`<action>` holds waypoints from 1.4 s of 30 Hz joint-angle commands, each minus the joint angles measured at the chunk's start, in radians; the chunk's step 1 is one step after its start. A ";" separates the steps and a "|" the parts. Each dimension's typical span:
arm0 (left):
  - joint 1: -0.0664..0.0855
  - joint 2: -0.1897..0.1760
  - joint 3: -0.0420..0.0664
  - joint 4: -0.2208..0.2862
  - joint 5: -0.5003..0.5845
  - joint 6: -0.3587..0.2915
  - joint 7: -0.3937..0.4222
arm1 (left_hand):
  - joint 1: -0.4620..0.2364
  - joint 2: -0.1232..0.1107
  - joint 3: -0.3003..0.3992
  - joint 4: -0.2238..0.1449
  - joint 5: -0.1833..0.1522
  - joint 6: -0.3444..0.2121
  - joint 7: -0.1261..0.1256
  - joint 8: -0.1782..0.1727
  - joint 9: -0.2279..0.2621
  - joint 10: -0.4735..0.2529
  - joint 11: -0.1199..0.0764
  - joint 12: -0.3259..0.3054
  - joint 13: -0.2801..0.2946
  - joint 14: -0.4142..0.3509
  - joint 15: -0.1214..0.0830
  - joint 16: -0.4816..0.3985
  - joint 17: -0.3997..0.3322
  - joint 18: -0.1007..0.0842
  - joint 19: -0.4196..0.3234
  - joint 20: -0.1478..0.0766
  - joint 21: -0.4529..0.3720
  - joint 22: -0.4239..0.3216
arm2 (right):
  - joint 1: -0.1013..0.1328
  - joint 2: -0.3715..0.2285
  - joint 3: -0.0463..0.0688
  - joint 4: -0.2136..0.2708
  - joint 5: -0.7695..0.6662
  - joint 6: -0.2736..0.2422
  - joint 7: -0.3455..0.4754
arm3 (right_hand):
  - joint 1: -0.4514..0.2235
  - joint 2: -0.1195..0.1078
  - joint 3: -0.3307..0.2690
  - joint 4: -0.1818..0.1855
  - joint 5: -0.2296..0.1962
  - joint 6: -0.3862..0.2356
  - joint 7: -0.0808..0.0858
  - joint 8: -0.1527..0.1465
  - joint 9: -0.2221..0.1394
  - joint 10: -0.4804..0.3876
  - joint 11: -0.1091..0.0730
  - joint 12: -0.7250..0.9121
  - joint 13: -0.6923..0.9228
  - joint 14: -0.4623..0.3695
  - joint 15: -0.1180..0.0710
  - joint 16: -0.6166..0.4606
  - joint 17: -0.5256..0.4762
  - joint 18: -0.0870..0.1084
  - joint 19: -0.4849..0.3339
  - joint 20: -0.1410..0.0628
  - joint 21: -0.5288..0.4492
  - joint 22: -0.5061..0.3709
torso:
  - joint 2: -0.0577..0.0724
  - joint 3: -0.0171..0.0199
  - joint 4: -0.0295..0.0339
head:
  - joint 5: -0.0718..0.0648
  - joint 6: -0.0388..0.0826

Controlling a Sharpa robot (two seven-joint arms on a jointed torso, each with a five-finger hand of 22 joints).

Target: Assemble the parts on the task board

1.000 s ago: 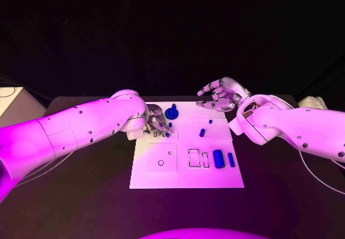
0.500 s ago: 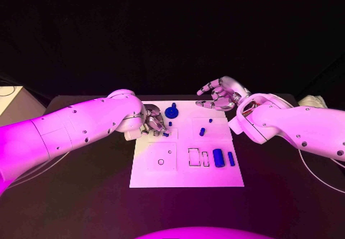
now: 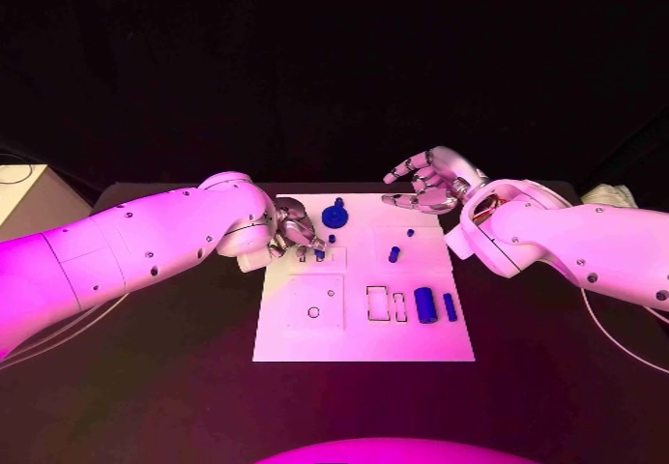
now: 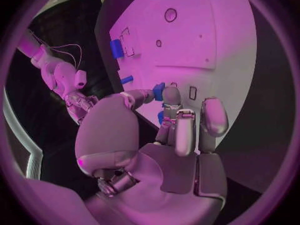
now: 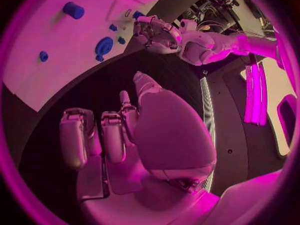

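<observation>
The white task board [image 3: 363, 338] lies mid-table. My left hand [image 3: 296, 232] hovers over its far left corner and pinches a small blue part [image 4: 159, 91] between thumb and a finger. My right hand [image 3: 429, 184] hangs over the board's far right corner, fingers apart and curved, holding nothing. On the board stand a blue round part with a peg [image 3: 334, 215], three small blue pegs [image 3: 394, 255] [image 3: 410, 233], a thick blue cylinder [image 3: 423, 305] and a thin blue bar [image 3: 449, 306]. The right wrist view shows the board [image 5: 37, 35], the round part [image 5: 103, 46] and my left hand [image 5: 159, 32].
Empty rectangular slots [image 3: 376, 303] and a small round hole [image 3: 314, 312] mark the board's near half. Black table [image 3: 167, 367] surrounds the board. A pale box [image 3: 25, 193] stands at the table's far left, and a cable [image 3: 614, 338] trails at the right.
My left hand has drawn slightly back toward the board's far left corner with the small blue part. The right hand has kept its place.
</observation>
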 commanded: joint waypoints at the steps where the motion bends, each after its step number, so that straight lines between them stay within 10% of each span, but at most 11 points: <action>1: 0.000 0.002 -0.002 0.006 -0.014 -0.068 0.008 | -0.016 -0.001 0.217 -0.230 0.044 0.016 -0.004 0.006 0.091 0.021 -0.006 0.016 0.019 0.079 -0.010 0.009 0.191 -0.017 0.018 -0.004 0.010 0.019 | 0.000 0.000 0.000 -0.001 -0.003 0.016 0.000 | -0.004 0.007 0.006 0.002 0.003 0.006 0.002 0.005 -0.001 -0.006 0.001 -0.003 0.089 0.097 0.002 -0.006 0.227 0.016 0.045 0.003 -0.007 0.186 | 0.001 -0.0005 -0.0020 | 0.002 -0.001; 42: -0.032 0.019 -0.027 0.014 -0.196 -0.121 -0.008 | -0.024 0.000 0.224 -0.246 0.078 0.031 -0.012 0.006 0.099 0.038 -0.013 0.023 0.026 0.087 -0.018 0.018 0.208 -0.023 0.044 -0.012 0.023 0.049 | -0.001 -0.006 0.000 -0.003 -0.003 0.029 -0.005 | -0.007 0.006 0.008 0.002 0.006 0.006 0.002 0.005 -0.002 -0.006 0.001 -0.004 0.089 0.096 0.002 -0.006 0.227 0.016 0.044 0.003 -0.009 0.185 | 0.002 0.0004 -0.0024 | 0.007 -0.014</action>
